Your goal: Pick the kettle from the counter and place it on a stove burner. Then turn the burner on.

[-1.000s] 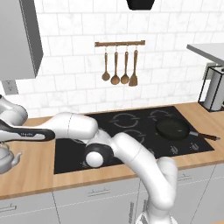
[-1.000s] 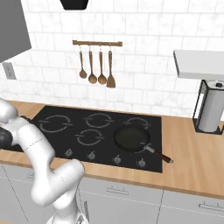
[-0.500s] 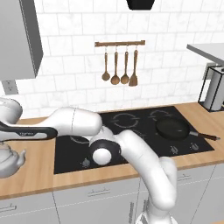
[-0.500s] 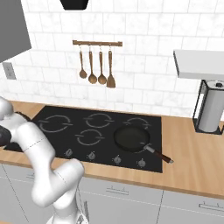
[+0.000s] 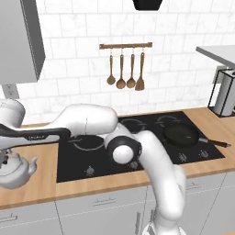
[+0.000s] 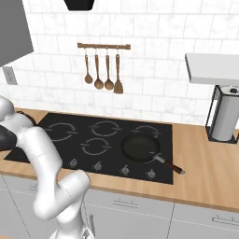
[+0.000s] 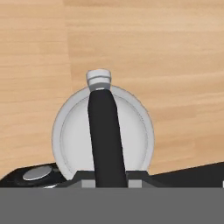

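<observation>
Gripping the kettle (image 7: 103, 135) by its dark arched handle, my claw (image 7: 105, 177) is closed around that handle, seen from directly above the round silver lid. Kettle (image 5: 14, 169) sits at the far left over the wood-grain surface (image 5: 41, 183), left of the black cooktop (image 5: 137, 147); whether it touches the surface I cannot tell. Widest ring marking, the stove burner (image 6: 103, 128), lies bare. Black frying pan (image 6: 141, 147) rests on the cooktop's right side, handle pointing right.
</observation>
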You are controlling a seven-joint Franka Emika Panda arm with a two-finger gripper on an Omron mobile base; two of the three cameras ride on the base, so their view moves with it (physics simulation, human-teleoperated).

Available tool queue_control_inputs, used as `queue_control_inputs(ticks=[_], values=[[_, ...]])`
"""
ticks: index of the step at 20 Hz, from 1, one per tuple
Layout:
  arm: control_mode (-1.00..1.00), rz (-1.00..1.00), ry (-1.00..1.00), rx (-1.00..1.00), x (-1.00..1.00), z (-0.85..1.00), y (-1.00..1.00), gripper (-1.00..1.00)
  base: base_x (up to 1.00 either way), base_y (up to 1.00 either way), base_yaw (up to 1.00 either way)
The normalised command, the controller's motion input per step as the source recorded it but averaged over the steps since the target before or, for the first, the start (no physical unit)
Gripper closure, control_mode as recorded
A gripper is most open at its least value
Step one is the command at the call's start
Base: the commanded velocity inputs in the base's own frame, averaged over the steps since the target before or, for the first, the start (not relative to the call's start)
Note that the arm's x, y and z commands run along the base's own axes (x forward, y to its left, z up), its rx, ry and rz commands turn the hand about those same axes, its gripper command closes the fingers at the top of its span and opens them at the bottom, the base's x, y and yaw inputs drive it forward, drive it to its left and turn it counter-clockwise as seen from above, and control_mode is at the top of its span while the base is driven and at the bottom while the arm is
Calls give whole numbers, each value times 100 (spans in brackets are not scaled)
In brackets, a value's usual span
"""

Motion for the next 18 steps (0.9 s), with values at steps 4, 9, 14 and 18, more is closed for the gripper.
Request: queue_control_inputs(ticks=[4,9,14,18], values=[[-100,11,-7,1,-4,21,-80,100,0,0,0],[-100,11,-1,3,0,20,-96,100,0,0,0],[-100,9,0,4,0,2,-100,100,0,0,0],[-100,8,0,4,0,0,-93,100,0,0,0]])
